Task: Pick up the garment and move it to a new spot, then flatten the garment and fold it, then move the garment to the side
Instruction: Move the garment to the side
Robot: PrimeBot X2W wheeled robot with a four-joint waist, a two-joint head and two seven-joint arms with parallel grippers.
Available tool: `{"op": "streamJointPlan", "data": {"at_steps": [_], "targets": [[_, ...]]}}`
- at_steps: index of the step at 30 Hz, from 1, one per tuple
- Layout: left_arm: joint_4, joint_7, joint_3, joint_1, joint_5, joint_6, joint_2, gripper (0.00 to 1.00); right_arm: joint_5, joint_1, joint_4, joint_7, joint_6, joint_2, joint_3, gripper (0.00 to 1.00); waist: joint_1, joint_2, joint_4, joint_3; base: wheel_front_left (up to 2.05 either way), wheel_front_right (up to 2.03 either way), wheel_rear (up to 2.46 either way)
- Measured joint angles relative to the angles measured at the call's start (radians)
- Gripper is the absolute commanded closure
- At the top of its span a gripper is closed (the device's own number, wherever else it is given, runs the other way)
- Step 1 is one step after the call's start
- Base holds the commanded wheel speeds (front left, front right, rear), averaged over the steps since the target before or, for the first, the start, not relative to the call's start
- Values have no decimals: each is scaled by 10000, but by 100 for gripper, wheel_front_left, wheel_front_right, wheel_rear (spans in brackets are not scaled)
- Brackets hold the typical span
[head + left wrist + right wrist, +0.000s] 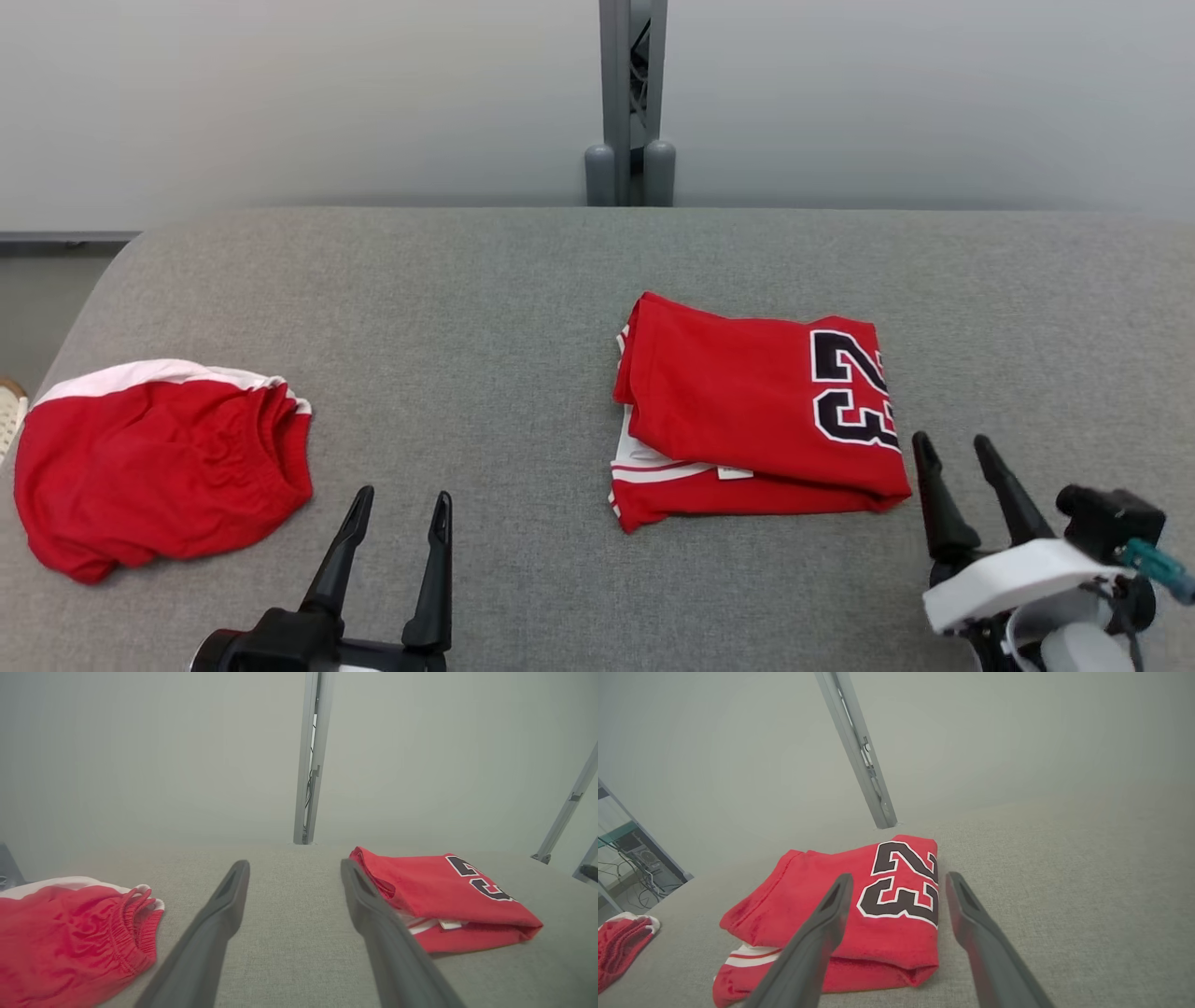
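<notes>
A red jersey [738,401] with a black "23" lies folded on the grey table, right of the middle; it is also in the left wrist view [448,891] and the right wrist view [808,896]. A second garment, red shorts [159,467] with a white band, lies rumpled at the table's left end [70,938]. My left gripper [404,495] is open near the front edge, between the two garments and touching neither [294,863]. Open as well, my right gripper [950,439] stands just off the jersey's front right corner [899,876], holding nothing.
The grey cloth-covered table [523,299] has bare room in its middle and along its far side. A grey metal post [630,103] rises behind the far edge against a pale wall. The table's left corner is rounded, with floor beyond it.
</notes>
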Motion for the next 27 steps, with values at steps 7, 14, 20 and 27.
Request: {"op": "streamJointPlan", "data": {"at_steps": [7,14,20,27], "targets": [[12,0,-61,-292,136,-207,0,0,2017,-1572,1737,0,0,-573,568,0,0,0,601,614,0,0,0],[35,0,-132,-539,174,-274,2,0,3396,-2424,2857,236,0,-1429,1434,0,0,0,1156,1127,0,0,0],[54,0,-205,-696,196,-291,-2,0,4347,-2809,3586,238,0,-1651,1795,0,0,0,1409,1506,0,0,0],[119,0,-224,-829,232,-305,0,0,5202,-3102,3689,316,0,-1894,2429,76,0,0,1515,1701,0,0,0]]}}
